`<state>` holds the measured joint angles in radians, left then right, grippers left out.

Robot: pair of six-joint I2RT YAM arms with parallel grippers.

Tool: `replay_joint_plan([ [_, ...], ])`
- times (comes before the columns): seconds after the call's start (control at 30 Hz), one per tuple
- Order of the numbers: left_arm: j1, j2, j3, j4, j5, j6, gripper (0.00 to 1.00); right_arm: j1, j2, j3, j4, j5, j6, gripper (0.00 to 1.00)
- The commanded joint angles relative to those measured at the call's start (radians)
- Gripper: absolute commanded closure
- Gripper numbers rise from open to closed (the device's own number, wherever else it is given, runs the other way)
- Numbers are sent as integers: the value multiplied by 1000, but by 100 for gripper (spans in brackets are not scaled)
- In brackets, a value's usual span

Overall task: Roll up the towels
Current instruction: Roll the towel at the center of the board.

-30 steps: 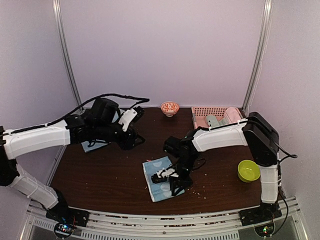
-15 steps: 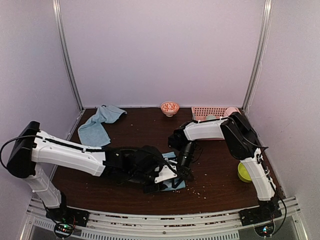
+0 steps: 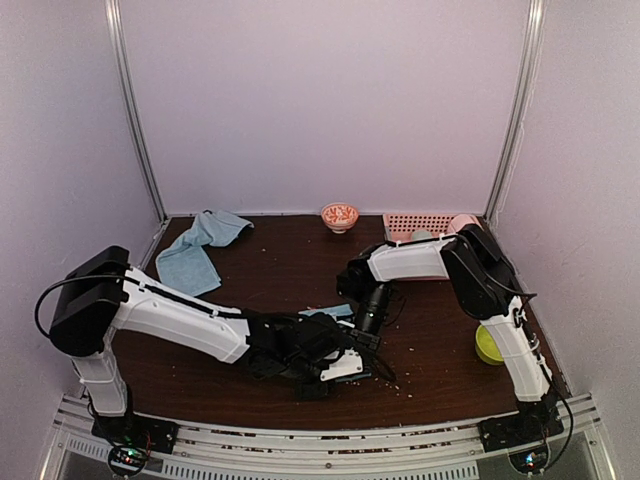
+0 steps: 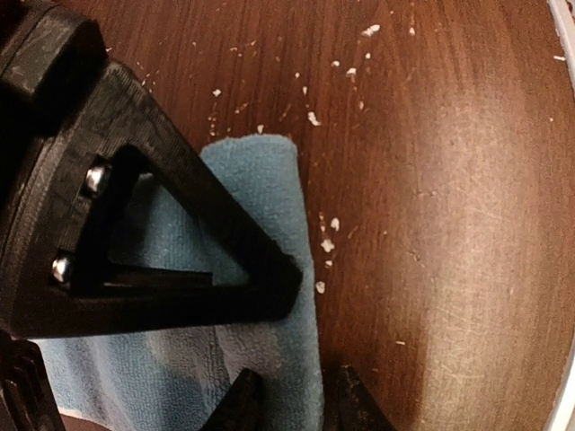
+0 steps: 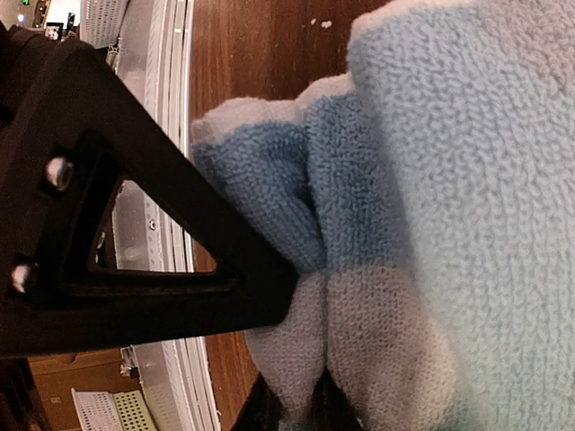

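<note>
Position: spotted towel [image 3: 328, 312] lies at centre of tabletop [image 3: 270, 270], between both arms and largely hidden under them; plain towel [image 3: 195, 255] lies well apart at rear left, untouched. Right gripper [image 5: 296, 409] is closed, pinching a bunched fold of the spotted towel. Left gripper [image 4: 296, 404] stands part-open, its 2 fingers straddling the cloth's side edge, not yet clamped. That edge runs straight ahead of the left gripper, away from it; rolling likely needs the left gripper to seize this edge while the right holds.
</note>
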<state>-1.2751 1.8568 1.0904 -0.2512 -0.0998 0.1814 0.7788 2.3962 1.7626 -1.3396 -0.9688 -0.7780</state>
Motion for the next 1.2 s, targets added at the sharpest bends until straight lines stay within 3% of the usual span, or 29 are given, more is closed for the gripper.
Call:
replay_joint_plan([
  [0.0,6,37,20,47,-32,9,73,5,37,-31,34,92,4,100],
  [0.17,6,42,0,94,-87,6,72,5,23,-34,39,87,5,100],
  [0.33,6,68,13,61,-56,8,91,2,10,-13,-5,70,-27,96],
  [0.43,7,64,28,11,-5,4,100,-24,-75,-5,-17,68,-27,79],
  [0.5,9,55,34,-23,43,-1,100,-51,-161,2,-16,69,-28,69],
  [0.57,18,51,47,-63,120,-12,100,-84,-241,33,-18,81,-10,52],
  [0.6,26,53,59,-84,165,-21,100,-104,-277,54,-18,88,5,50],
  [0.87,168,176,199,-240,612,-93,100,-232,-577,190,57,75,163,52],
  [1.03,265,287,279,-298,811,-165,100,-237,-779,29,262,6,254,47],
  [1.17,310,342,318,-318,912,-206,100,-145,-865,-104,266,88,147,49],
])
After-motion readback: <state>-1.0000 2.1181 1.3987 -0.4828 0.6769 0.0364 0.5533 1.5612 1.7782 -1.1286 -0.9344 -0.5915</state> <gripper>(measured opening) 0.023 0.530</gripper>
